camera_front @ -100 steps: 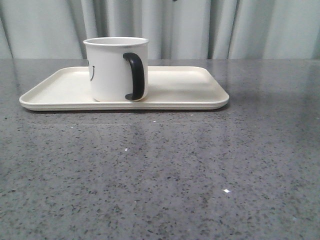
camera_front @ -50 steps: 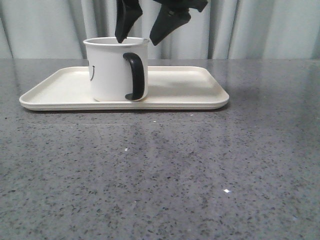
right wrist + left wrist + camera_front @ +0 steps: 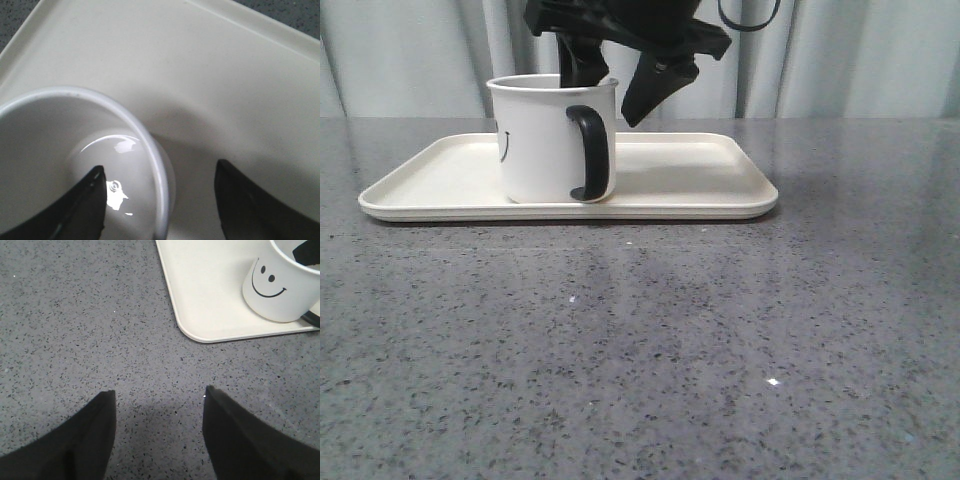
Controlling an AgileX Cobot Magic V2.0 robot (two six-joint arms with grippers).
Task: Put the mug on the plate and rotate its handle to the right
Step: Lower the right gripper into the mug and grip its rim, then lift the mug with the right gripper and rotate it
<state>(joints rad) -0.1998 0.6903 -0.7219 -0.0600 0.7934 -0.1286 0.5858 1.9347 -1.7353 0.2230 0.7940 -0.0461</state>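
Resting on the grey speckled desk [image 3: 650, 340], wide cream plate [image 3: 690, 175] with rounded corners and a low rim, long side across the front view. Standing upright on the plate's left half, white mug [image 3: 542, 140], smiley face [image 3: 269, 284] on the side turned left, only an edge of it visible from the front. Pointing toward the camera and slightly right, black handle [image 3: 590, 153]. Hovering over bare desk just beside the plate's corner in the left wrist view, left gripper [image 3: 160, 432], jaws spread apart, nothing between them, not visible from the front. Hanging above the mug's right rim, right gripper [image 3: 612, 85], jaws parted and straddling the wall: one finger [image 3: 75, 207] dipped inside the mug, the other [image 3: 265, 200] outside over the plate. Cannot tell whether either finger touches the mug. Behind the desk, pale pleated curtain [image 3: 860, 60].
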